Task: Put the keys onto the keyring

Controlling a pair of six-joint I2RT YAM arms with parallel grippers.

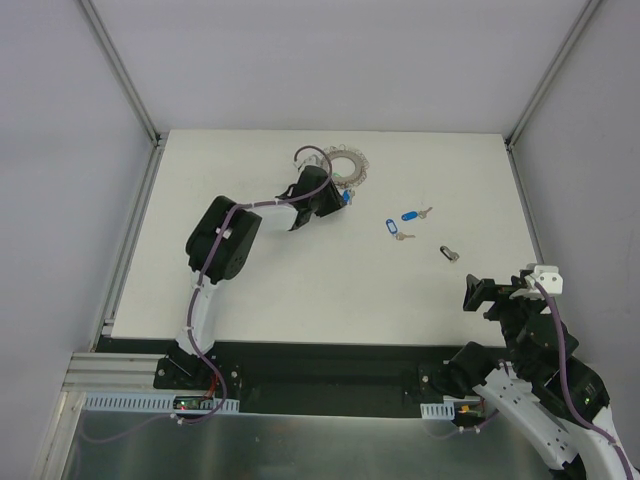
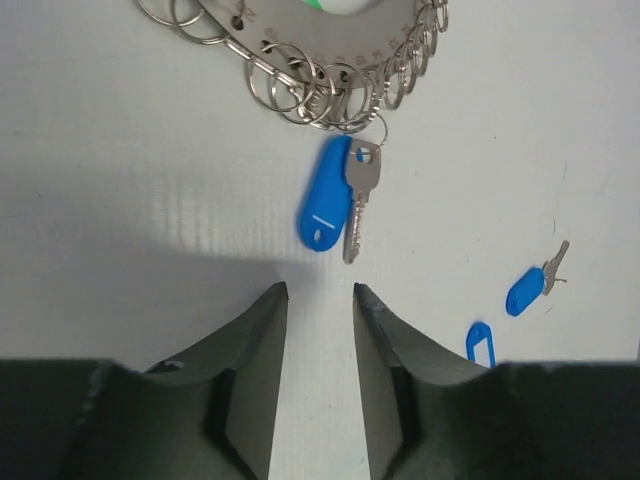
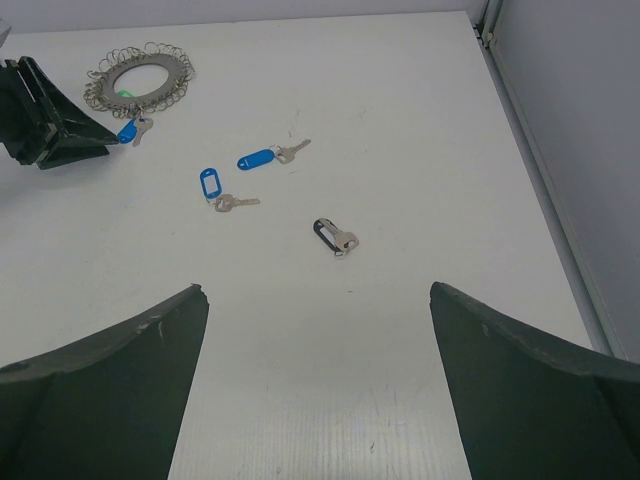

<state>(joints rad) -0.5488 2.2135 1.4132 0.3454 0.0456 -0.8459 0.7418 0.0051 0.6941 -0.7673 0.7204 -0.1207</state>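
The keyring [image 1: 350,165], a grey loop edged with small wire rings, lies at the back of the table. It also shows at the keyring [image 2: 300,35] and the keyring [image 3: 140,75]. One silver key [image 2: 360,200] with a blue tag [image 2: 325,195] hangs from one of its small rings. My left gripper [image 2: 320,290] is just short of that key's tip, narrowly open with nothing between its fingers. Three loose keys lie to the right: two blue-tagged keys [image 1: 410,214] [image 1: 394,230] and a black-tagged key [image 1: 450,252]. My right gripper [image 1: 478,295] hovers near the front right, wide open and empty.
The white table [image 1: 300,290] is walled in by grey panels with metal rails on the left [image 1: 130,240] and right [image 1: 525,200]. The left arm's elbow [image 1: 222,240] stands over the left half of the table.
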